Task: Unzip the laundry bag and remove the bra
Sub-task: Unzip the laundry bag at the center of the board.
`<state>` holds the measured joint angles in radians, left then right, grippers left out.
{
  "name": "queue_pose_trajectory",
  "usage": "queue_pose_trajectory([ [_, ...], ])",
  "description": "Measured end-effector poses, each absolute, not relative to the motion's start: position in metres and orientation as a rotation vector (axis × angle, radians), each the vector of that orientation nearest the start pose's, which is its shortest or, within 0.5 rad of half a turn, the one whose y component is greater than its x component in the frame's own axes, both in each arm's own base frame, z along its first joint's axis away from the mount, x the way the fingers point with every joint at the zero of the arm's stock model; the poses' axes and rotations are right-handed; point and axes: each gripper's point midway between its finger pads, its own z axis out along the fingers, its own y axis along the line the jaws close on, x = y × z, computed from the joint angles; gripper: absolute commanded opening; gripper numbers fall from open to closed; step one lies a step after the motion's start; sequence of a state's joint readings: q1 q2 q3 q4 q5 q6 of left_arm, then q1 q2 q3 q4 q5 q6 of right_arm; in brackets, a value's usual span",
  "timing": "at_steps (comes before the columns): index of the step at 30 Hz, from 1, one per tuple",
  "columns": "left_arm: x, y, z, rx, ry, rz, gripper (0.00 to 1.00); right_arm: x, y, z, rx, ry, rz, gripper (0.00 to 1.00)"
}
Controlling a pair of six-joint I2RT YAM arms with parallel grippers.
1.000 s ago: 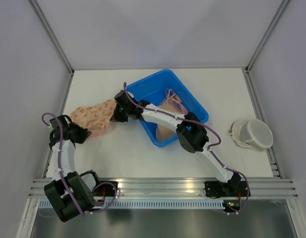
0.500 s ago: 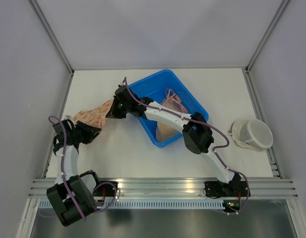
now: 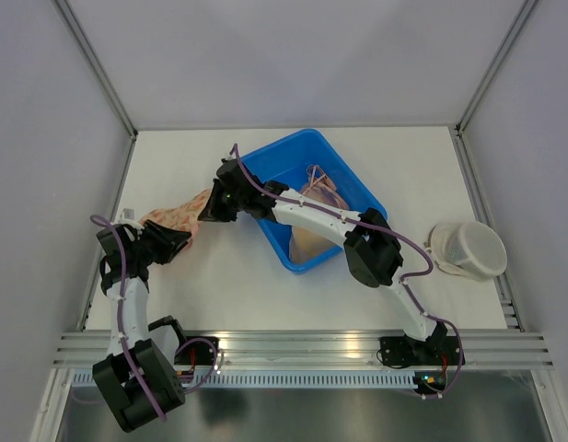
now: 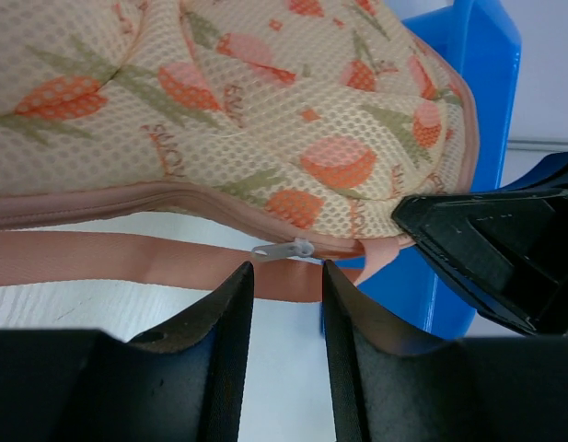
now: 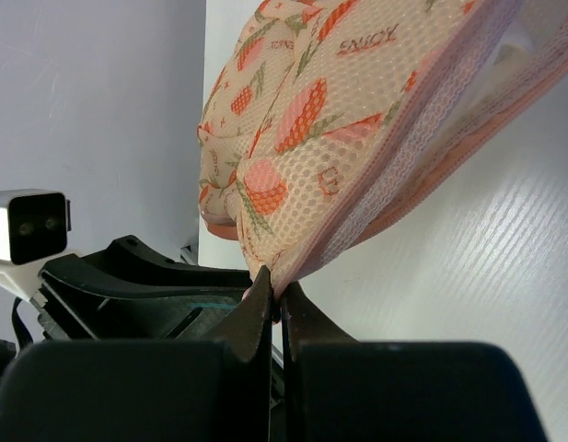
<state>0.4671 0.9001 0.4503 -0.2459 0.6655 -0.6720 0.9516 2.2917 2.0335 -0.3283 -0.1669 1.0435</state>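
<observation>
The laundry bag [image 3: 173, 210], peach mesh with a floral print, lies left of the blue bin, its right end lifted. My right gripper [image 3: 210, 208] is shut on that end's seam; the right wrist view shows the fingers pinching the mesh edge [image 5: 277, 290]. My left gripper [image 3: 179, 241] is open just below the bag. In the left wrist view the silver zipper pull [image 4: 284, 249] hangs right beyond the gap between the fingertips [image 4: 285, 276], untouched. The zipper line [image 4: 127, 198] looks closed. The bra is hidden inside the bag.
A blue bin [image 3: 357, 184] right of the bag holds a beige garment with thin straps [image 3: 311, 207]. A white mesh pouch [image 3: 468, 250] sits at the table's right edge. A pink band [image 4: 99, 258] lies under the bag. Grey walls enclose the table.
My left gripper has opened, let go of the bag and backed off slightly. The right gripper has raised its end of the bag, so the bag looks narrower from above.
</observation>
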Motion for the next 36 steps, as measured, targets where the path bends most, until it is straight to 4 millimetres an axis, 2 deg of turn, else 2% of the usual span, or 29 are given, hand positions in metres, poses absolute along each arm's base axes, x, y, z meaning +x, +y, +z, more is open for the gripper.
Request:
queue_pose_trajectory([
  [3, 0.267, -0.011, 0.124, -0.855, 2.022, -0.862, 0.41, 0.316, 0.555, 0.156, 0.001, 2.468, 1.222, 0.00],
  [9, 0.267, -0.010, 0.125, -0.852, 2.019, -0.858, 0.41, 0.315, 0.555, 0.156, -0.002, 2.467, 1.226, 0.00],
  [17, 0.269, -0.008, 0.115, -0.883, 2.047, -0.851, 0.42, 0.316, 0.553, 0.154, -0.001, 2.475, 1.231, 0.00],
  [25, 0.282, -0.002, 0.122, -0.859, 2.039, -0.844, 0.42, 0.317, 0.554, 0.157, -0.006, 2.463, 1.247, 0.00],
  [36, 0.288, -0.003, 0.126, -0.815, 2.021, -0.858, 0.41, 0.319, 0.553, 0.158, -0.006, 2.463, 1.260, 0.01],
])
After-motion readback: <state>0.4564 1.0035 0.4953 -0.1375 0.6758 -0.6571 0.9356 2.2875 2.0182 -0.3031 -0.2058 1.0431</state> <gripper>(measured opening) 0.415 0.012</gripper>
